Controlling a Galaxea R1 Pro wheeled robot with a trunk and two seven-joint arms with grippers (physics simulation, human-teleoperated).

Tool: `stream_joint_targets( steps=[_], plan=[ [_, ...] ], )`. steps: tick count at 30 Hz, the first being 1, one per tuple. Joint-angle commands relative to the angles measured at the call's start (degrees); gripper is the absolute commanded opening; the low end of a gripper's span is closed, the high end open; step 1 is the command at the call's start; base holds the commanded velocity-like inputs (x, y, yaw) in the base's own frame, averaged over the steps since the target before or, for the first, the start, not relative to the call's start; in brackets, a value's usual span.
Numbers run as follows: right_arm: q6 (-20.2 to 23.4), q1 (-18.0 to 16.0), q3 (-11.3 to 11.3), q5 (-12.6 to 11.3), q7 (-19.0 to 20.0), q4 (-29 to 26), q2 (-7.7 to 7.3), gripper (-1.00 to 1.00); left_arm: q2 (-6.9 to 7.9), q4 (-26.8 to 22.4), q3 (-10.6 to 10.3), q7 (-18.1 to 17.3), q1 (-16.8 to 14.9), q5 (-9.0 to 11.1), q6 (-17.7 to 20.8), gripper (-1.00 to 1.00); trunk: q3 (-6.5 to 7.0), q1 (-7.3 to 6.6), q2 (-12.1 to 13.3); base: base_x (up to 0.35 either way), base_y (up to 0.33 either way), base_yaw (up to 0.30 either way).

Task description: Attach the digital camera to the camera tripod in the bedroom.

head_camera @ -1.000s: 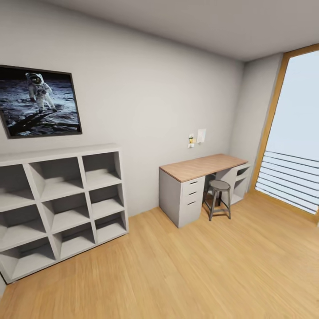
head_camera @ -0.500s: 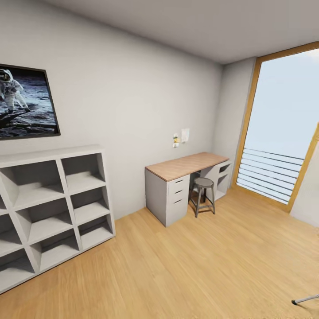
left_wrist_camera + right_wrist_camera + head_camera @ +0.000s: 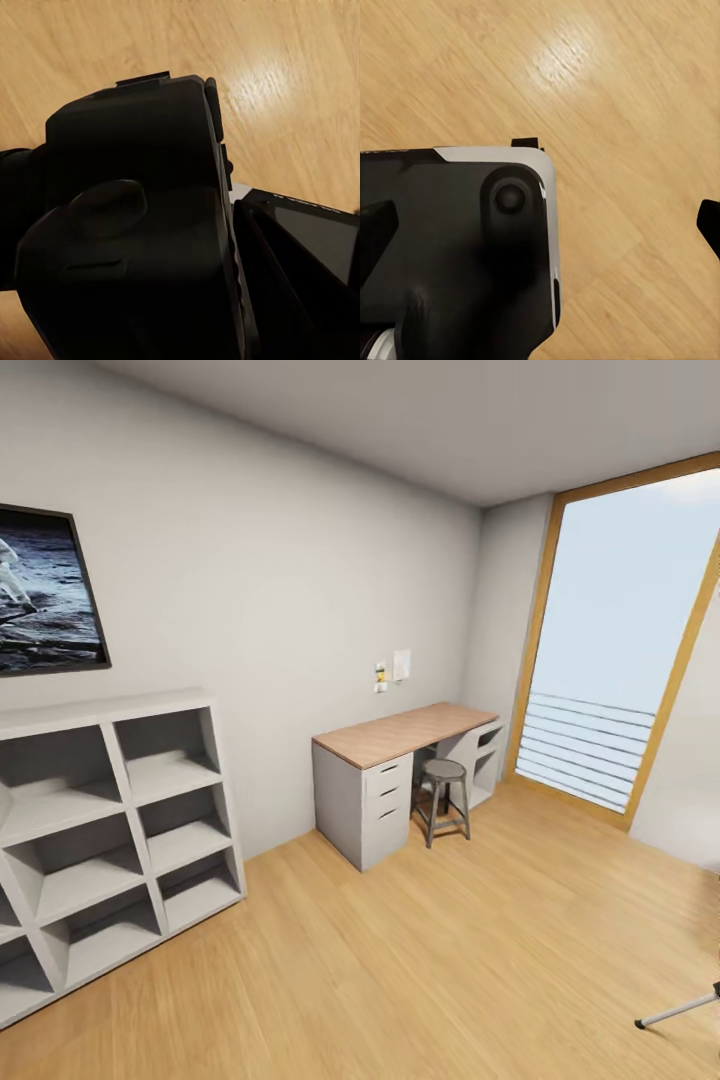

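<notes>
Both wrist cameras are facing down at the light wood floor [image 3: 300, 75], so both arms are pointing downward. In the left wrist view a black matte rounded body [image 3: 135, 225] is sitting close against the lens, with a glossy dark panel [image 3: 315, 232] beside it. I cannot tell whether it is the digital camera, nor how the left gripper's jaws are standing. In the right wrist view a black housing with a white rim [image 3: 457, 247] is covering the lower left. A dark tip [image 3: 709, 223] is poking in at the right edge, and the right gripper's jaws cannot be told either. In the head view, at the far left, a black-framed astronaut picture [image 3: 40, 595] is hanging on the white wall. Below it, white cubby shelves [image 3: 110, 710] are standing with square open compartments. At the centre a grey desk [image 3: 400, 730] with a wood top and drawers is standing against the wall, with a round grey metal stool [image 3: 442, 770] just beside it. On the right a tall wood-framed window [image 3: 620, 620] is showing pale horizontal rails [image 3: 580, 745]. At the lower right edge one silver, black-footed leg of the camera tripod [image 3: 680, 1008] is resting on the floor.
</notes>
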Motion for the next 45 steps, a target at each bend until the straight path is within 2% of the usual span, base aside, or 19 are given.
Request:
stream_joint_targets(
  steps=[1, 8, 17, 37, 39, 42, 45],
  plan=[
    [-0.3, -0.1, -0.5, 0.6, 0.1, 0.2, -0.04, 1.00, 0.01, 0.0, -0.4, -0.2, 0.0, 0.6, 0.2, -1.00, -0.02, 0.02, 0.0, 0.000, 0.000, -0.097],
    [-0.2, -0.1, -0.5, 0.7, 0.1, 0.2, -0.01, 1.00, -0.03, 0.0, -0.2, -0.2, 0.0, 0.5, 0.2, -1.00, -0.02, 0.02, 0.0, 0.000, 0.000, -0.150],
    [-0.2, 0.0, -0.5, 0.8, 0.1, 0.2, 0.04, 1.00, -2.92, -0.1, -0.2, -0.3, 0.0, 0.6, 0.2, -1.00, -0.02, 0.02, 0.0, 0.000, 0.000, -0.200],
    [-0.2, -0.1, -0.5, 0.8, 0.1, 0.2, 0.13, 1.00, -2.89, 0.0, -0.2, -0.1, 0.0, 0.7, 0.1, -1.00, -0.02, 0.02, 0.0, 0.000, 0.000, -0.234],
    [-0.2, -0.1, -0.5, 0.8, 0.1, 0.2, 0.13, 1.00, -2.74, 0.0, -0.2, 0.5, 0.0, 0.7, 0.1, -1.00, -0.02, 0.02, 0.0, 0.000, 0.000, -0.236],
    [-0.2, -0.1, -0.5, 0.8, 0.1, 0.2, 0.13, 1.00, -2.75, 0.0, -0.2, 4.8, 0.0, 1.0, 0.1, -1.00, -0.02, 0.02, 0.0, 0.000, 0.000, -0.236],
    [-0.2, -0.1, -0.5, 0.8, 0.1, 0.2, 0.13, 1.00, -2.91, 0.0, -0.2, 6.5, 0.0, 1.0, 0.0, -1.00, -0.02, 0.02, 0.0, 0.000, 0.000, -0.236]
  ],
)
